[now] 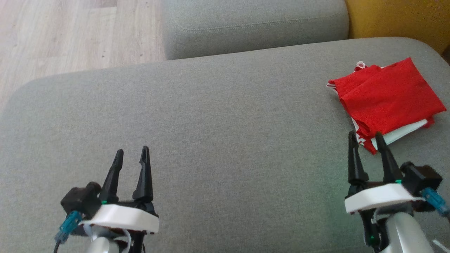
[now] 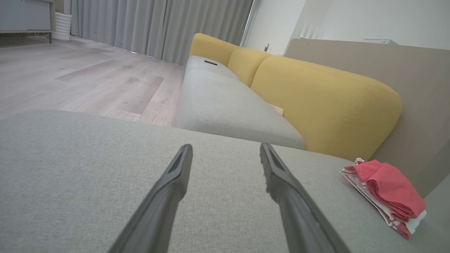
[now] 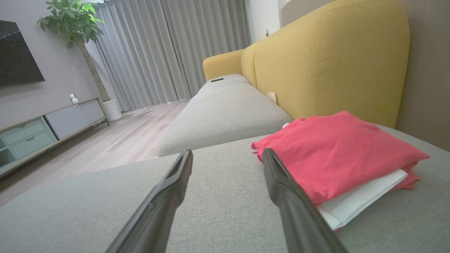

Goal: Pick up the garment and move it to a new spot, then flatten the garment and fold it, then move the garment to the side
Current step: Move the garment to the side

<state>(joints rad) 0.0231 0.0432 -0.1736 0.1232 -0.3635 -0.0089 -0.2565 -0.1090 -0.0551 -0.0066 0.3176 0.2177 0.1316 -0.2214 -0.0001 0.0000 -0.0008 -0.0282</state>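
The garment lies folded in a red stack with white edges at the right side of the grey cushion. Red print shows on its white edge. My right gripper stands open just in front of the garment's near corner, with nothing between its fingers. In the right wrist view the garment sits just right of my open right gripper, beside the right finger; touching or apart I cannot tell. My left gripper is open over bare cushion at the lower left. From the left wrist, the garment is far to the right of my left gripper.
A second grey seat cushion adjoins the far edge, with a yellow backrest behind it. Wooden floor lies beyond the cushion's left and far edges. A TV cabinet, a potted plant and curtains stand across the room.
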